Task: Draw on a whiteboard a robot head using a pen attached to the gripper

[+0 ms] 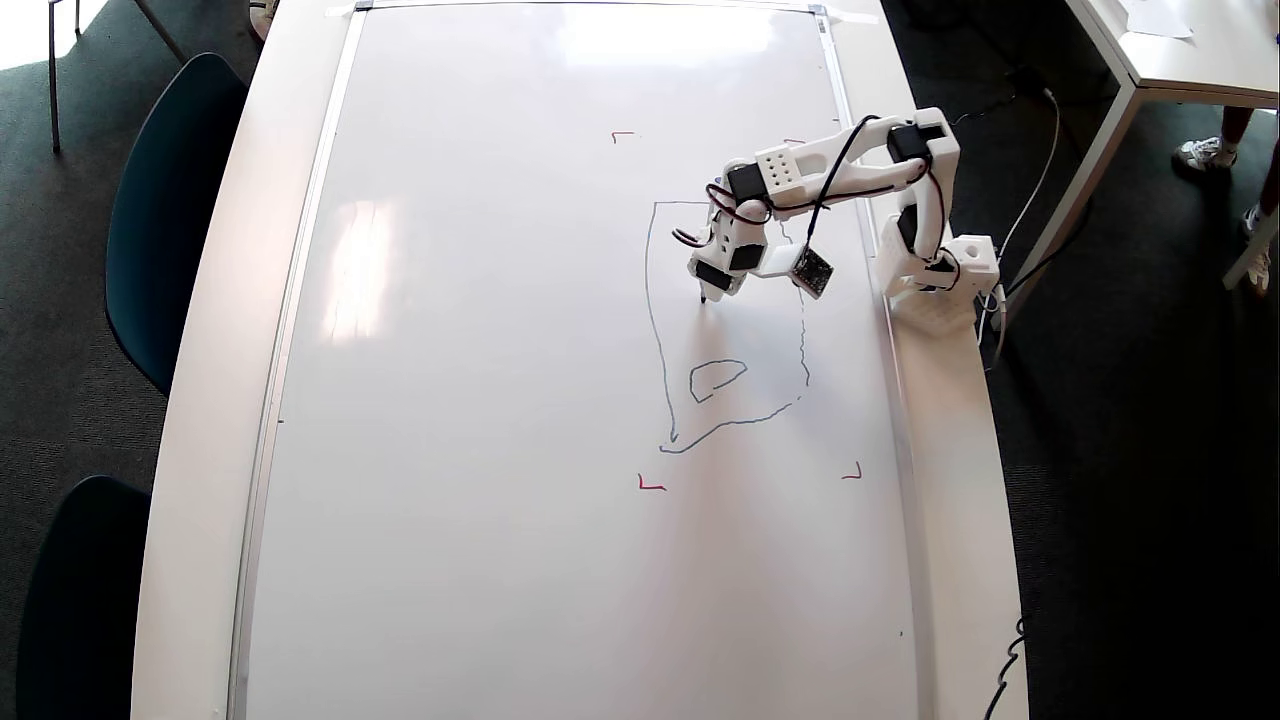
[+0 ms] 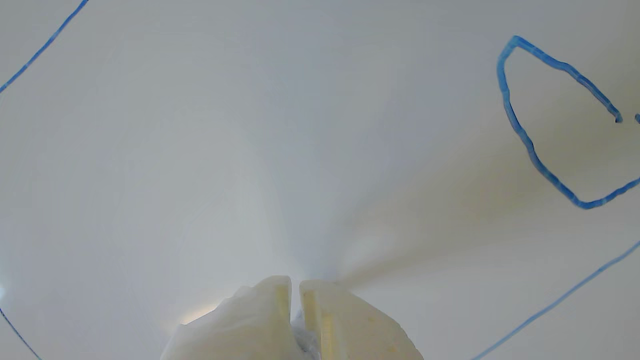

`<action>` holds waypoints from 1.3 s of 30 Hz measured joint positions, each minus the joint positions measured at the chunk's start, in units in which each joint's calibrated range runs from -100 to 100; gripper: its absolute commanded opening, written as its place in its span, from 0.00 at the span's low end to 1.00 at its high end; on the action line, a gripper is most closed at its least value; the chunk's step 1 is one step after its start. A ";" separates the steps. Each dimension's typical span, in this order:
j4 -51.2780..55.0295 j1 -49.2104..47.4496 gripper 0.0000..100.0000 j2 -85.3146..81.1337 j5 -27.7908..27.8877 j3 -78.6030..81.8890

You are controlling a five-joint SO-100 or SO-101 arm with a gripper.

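Touching glossy whiteboard (image 1: 480,400): dark pen (image 1: 703,296) tip.

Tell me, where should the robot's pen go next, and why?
Probably draw a second small shape here. The dark pen tip under the white plastic gripper stands inside the thin blue robot head outline on the glossy white whiteboard, where only one small blue loop exists.

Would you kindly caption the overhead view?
Gripper holds pen on whiteboard inside unfinished blue robot head.
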 measured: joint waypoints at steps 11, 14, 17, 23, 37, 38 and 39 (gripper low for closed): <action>0.00 0.22 0.01 0.08 0.00 0.09; 0.00 1.18 0.01 0.08 0.05 0.09; 0.00 2.28 0.01 0.08 0.95 0.09; -0.34 5.97 0.01 0.08 2.64 0.18; -0.34 7.22 0.01 -3.45 4.22 6.72; -0.34 7.22 0.01 -3.79 4.22 7.26; -0.34 7.22 0.01 -4.72 4.22 8.35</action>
